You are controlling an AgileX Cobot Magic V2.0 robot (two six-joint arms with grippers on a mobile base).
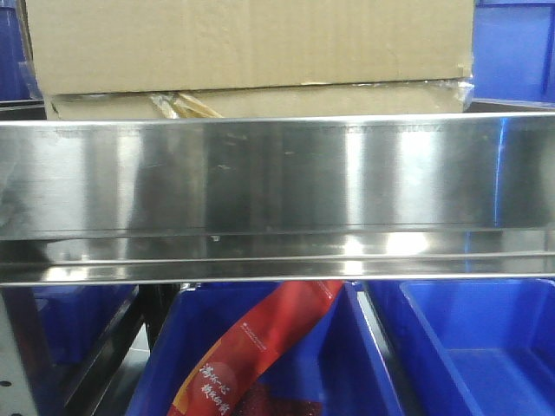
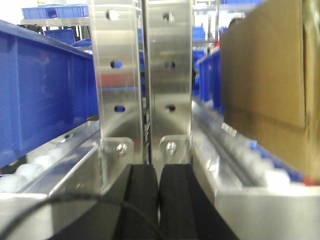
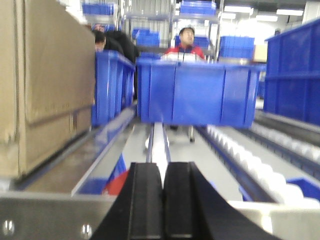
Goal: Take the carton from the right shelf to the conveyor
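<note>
Where the carton sits: carton (image 1: 251,52) rests on the upper shelf (image 3: 60,175), just behind the rail (image 1: 277,191), with one of our arms on each side.
Left gripper: left gripper (image 2: 159,172) has its pads pressed together on nothing. The carton stands to its right, near but apart, and two posts (image 2: 142,75) rise straight ahead.
Right gripper: right gripper (image 3: 163,172) is likewise closed and empty. The carton stands to its left, apart from it.
Why closed: we judge the carton too wide for either jaw, so the closed fingers serve as flat paddles to press it from both sides.
Why flanking: one arm on each side lets us squeeze and lift evenly. Neither touches cardboard yet.
Rail: its raised lip keeps goods from running off the rollers (image 3: 245,150), so we expect to lift the carton over it, not drag it.
Bins: a side bin (image 2: 45,100) by the left arm and a far bin (image 3: 195,92) ahead of the right arm leave little room to swing wide.
Below: a red packet (image 1: 260,347) lies in a lower bin (image 1: 338,373), no part of our job.
Stage: approach complete in our judgement, grip not yet made.
Conveyor: none that we can pick out in these views, so we cannot say where it lies.
Risk: uneven pressure may tilt the carton or let it slip.
</note>
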